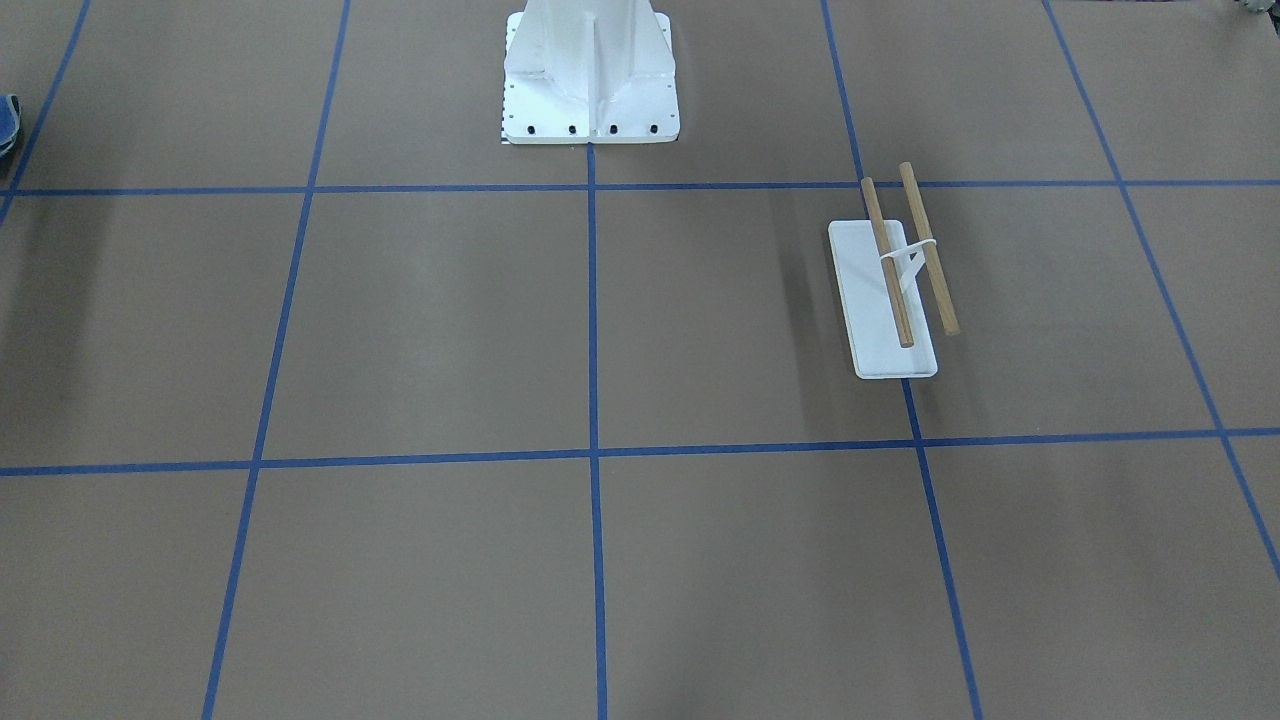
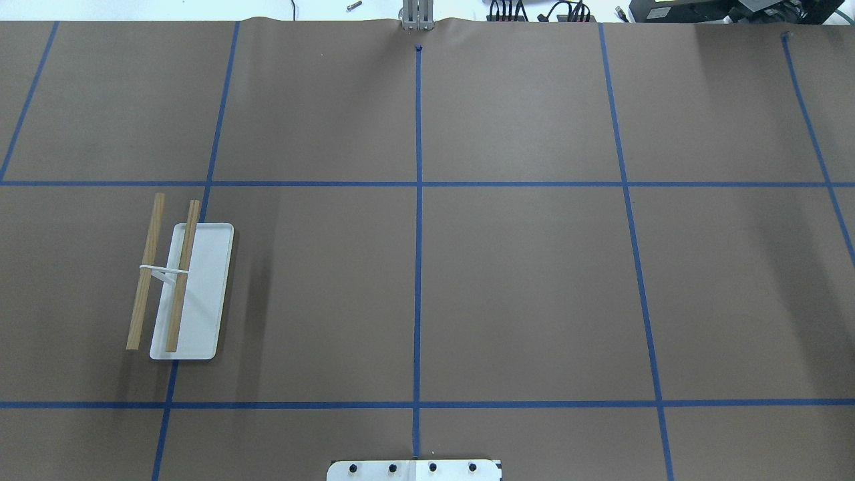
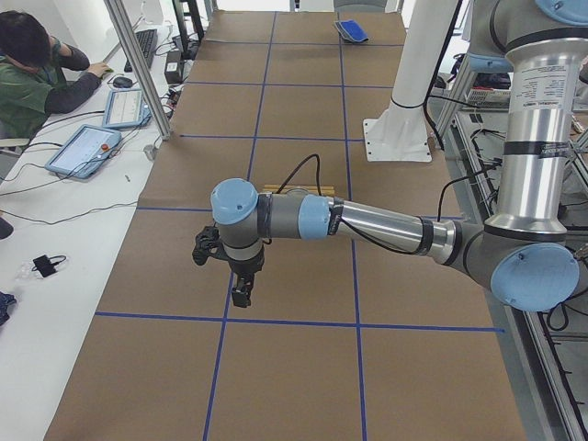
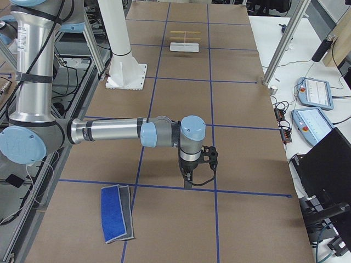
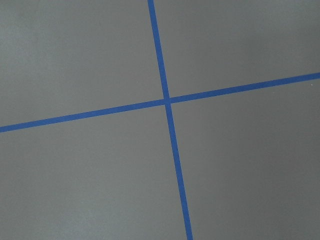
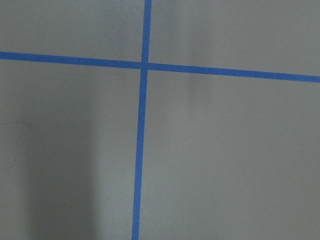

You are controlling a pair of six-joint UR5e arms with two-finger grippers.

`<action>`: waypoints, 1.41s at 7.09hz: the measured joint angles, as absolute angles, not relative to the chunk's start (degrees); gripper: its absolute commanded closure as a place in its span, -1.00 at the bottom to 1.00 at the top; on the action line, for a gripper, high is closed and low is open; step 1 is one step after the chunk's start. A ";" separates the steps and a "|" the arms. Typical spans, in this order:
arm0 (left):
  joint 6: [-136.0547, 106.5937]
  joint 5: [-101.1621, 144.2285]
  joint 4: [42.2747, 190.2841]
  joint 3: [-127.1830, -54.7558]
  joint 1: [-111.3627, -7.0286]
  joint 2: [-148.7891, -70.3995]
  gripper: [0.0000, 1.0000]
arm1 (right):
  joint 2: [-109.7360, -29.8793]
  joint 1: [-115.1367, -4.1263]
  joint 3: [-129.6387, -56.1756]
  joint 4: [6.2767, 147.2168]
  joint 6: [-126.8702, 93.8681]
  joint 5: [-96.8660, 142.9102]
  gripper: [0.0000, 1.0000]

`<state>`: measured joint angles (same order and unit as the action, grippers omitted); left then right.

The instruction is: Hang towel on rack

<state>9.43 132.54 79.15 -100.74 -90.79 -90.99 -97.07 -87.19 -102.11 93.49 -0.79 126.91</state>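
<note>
The rack point(image 2: 207, 280) stands on the table on my left side, two wooden bars over a white base; it also shows in the front view point(image 1: 880, 340) and far off in the right side view point(image 4: 184, 39). The blue towel point(image 4: 115, 212) lies flat on the table on my right side, near the robot; its edge shows in the front view point(image 1: 8, 120) and in the left side view point(image 3: 351, 30). My left gripper point(image 3: 237, 285) and my right gripper point(image 4: 189, 178) hover over bare table, pointing down. I cannot tell whether either is open or shut. Both wrist views show only paper and tape.
The white robot pedestal point(image 1: 590, 80) stands at the table's middle, robot side. Blue tape lines grid the brown table. An operator point(image 3: 37, 73) sits at the far side with tablets point(image 3: 83, 147). Metal frame posts point(image 3: 138, 64) rise at the table's edge.
</note>
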 measured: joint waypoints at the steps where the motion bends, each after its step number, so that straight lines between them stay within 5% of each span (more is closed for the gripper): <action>1: 9.46 132.46 79.14 -100.77 -90.76 -90.87 -0.97 | -97.08 -87.19 -102.11 93.49 -0.81 126.91 -1.00; 10: 9.17 132.23 82.48 -106.20 -90.94 -91.58 -0.97 | -93.56 -86.88 -105.80 88.15 -1.22 126.61 -1.00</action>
